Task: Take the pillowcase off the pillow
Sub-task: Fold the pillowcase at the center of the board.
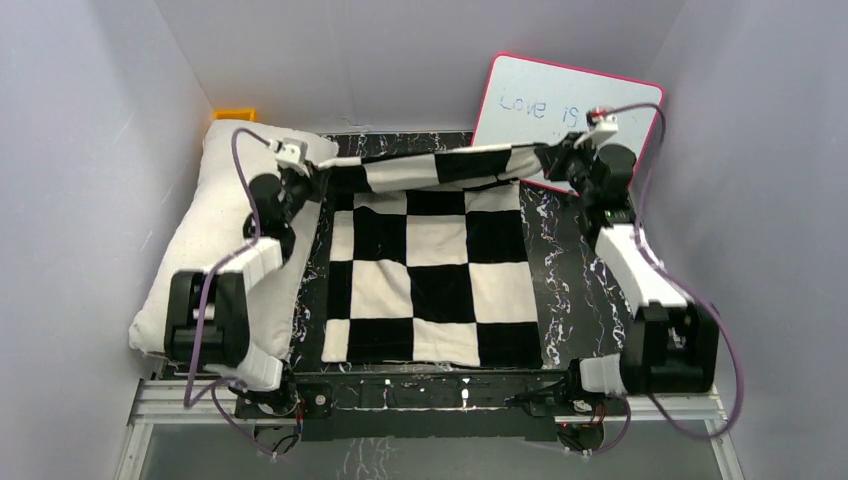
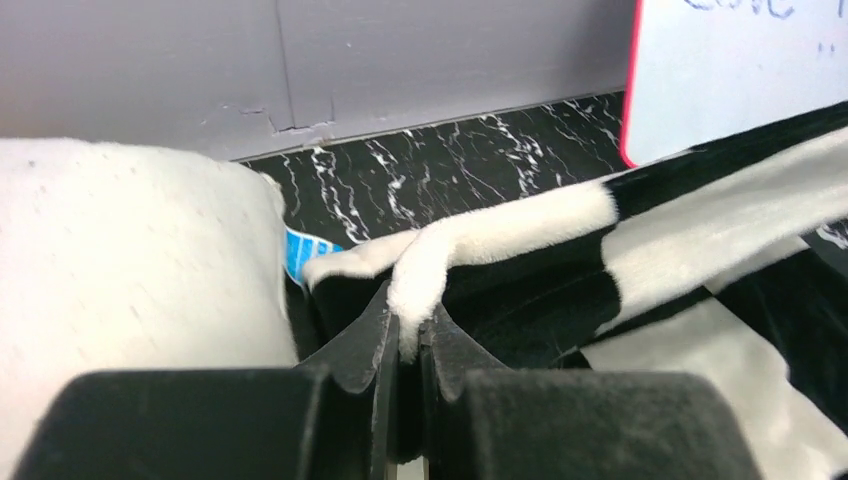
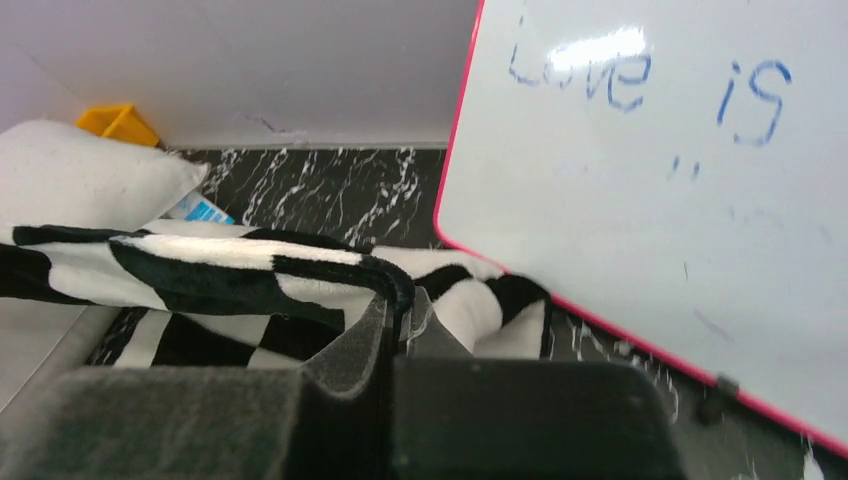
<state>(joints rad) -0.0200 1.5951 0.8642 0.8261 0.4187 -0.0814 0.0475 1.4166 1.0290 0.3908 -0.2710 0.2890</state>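
Nearest me, the thin, floppy black-and-white checkerboard fabric pillowcase [image 1: 430,290] lies flat on the black marble-patterned table [image 1: 575,290], its near hem close to the arm bases. Just beside it on the left rests the plump, plain white stuffed pillow [image 1: 205,240], long and puffy, with no cover on it.

Further back, the case's far edge is lifted off the table and drawn into a taut band between the two arms. The left gripper [image 2: 405,325] is pinched tight on a white plush fold at one corner. The right gripper [image 3: 400,305] is clamped the same way on a dark fold at the other.

I judge the stripping itself done, and the step in hand is folding the cover over. The next move calls for lowering that edge evenly and letting go with both, without dragging the soft cloth.

Behind leans a pink-framed whiteboard [image 1: 560,100], and a small yellow bin [image 1: 234,114] sits in the far left corner.
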